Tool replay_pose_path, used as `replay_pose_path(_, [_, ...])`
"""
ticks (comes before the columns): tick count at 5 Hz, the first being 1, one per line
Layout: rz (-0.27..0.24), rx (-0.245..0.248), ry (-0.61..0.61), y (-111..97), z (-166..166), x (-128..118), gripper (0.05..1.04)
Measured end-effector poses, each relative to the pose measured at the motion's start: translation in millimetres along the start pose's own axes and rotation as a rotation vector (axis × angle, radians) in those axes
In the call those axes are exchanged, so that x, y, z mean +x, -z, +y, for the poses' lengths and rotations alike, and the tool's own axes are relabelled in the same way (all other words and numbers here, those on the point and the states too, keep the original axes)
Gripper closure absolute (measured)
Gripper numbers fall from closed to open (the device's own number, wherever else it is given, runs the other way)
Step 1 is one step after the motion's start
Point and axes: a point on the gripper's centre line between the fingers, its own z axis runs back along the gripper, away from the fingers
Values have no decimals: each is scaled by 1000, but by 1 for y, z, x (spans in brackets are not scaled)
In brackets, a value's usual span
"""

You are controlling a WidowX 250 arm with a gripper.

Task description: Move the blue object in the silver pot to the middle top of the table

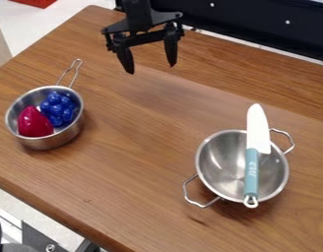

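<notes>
Grapes (57, 108) at frame left call for the empty, parted jaws, upper centre, to descend steeply into the pot (53, 141) and pinch clear of the red piece (34, 122).

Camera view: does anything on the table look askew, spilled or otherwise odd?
The knife lies across the top of the two-handled bowl, its tip poking past the rim, instead of inside, which looks a little odd. I see no spill or damage.

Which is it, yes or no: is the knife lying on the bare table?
No, the knife rests across the two-handled silver bowl.
</notes>
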Motion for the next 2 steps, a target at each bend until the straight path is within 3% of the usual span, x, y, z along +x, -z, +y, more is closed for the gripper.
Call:
replay_pose_path(1, [34,14,-4,10,3,-5,86])
replay_pose_path(2, [58,23,46,6,20,-11,86])
